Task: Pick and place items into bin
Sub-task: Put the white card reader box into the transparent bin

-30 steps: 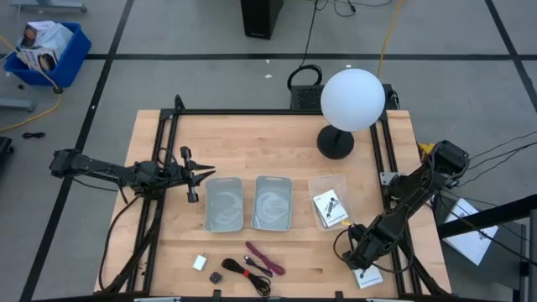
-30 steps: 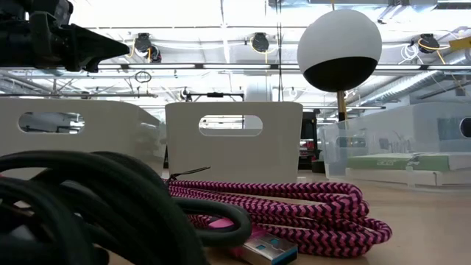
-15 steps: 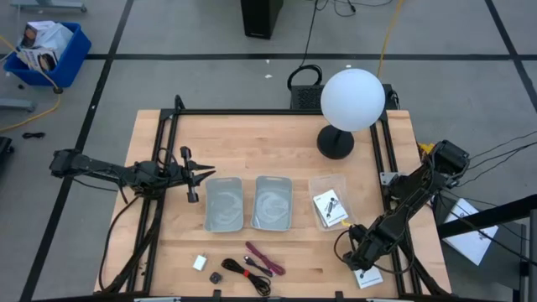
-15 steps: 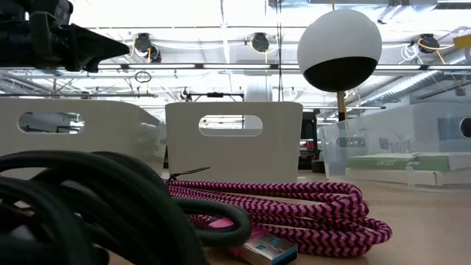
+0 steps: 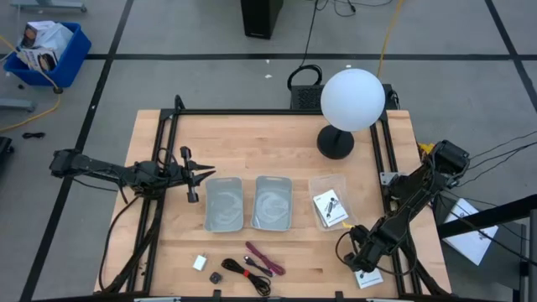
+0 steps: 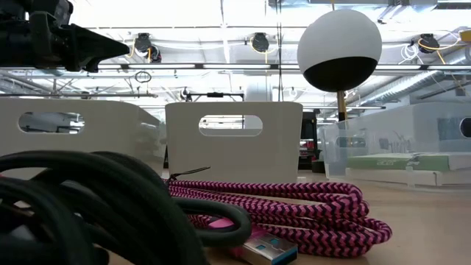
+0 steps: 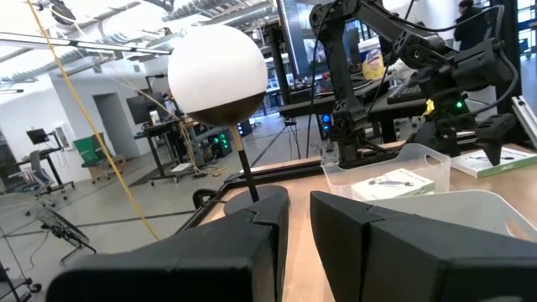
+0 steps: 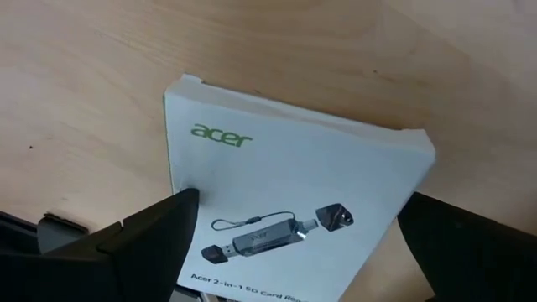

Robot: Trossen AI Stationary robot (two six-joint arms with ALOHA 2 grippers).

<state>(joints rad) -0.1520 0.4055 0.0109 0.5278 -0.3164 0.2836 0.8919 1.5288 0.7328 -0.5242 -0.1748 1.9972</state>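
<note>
In the high view my right gripper hangs open over a white printed card box at the table's near right corner. The right wrist view shows this box lying flat on the wood, with a finger over each side edge; whether they touch it I cannot tell. More white cards lie in a clear tray. A white block, a tiny black piece, a black cable and a dark-red cord lie by the near edge. My left gripper waits slightly open, left of the bins.
Two pale bins stand side by side mid-table. The white globe lamp stands at the far right. A black frame runs along the table's sides. In the low view the cable and cord fill the foreground.
</note>
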